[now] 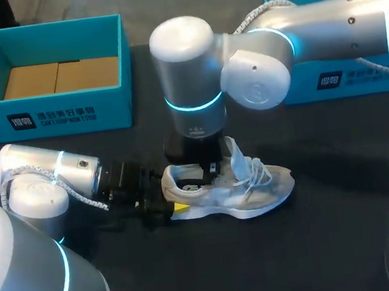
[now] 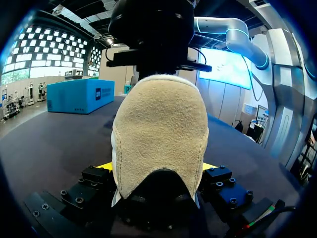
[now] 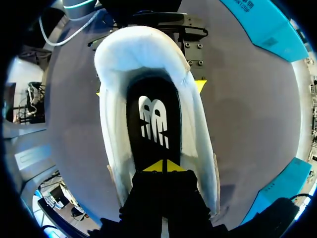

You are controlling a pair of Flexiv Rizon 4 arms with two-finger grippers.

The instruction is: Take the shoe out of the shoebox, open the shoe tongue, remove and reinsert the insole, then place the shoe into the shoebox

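– Where did the shoe lie, seen from overhead?
– On the dark table, near the middle, sole down. Its long axis ran left to right, heel to the left and toe to the right, with the tongue standing up. The teal shoebox sat far and left, well apart from it.

– And the claws there?
– The left gripper was at the heel. The right gripper came straight down into the shoe's opening.

– What did the left wrist show?
– The tan heel filled the space ahead, pointing back at the camera. A yellow fingertip pressed on each side of it, so that claw held the shoe.

– The right wrist?
– It looked down into the shoe, with the heel at the far end. The black insole lay inside. Its yellow tips were closed together, touching the insole. I could not tell whether they pinched it.
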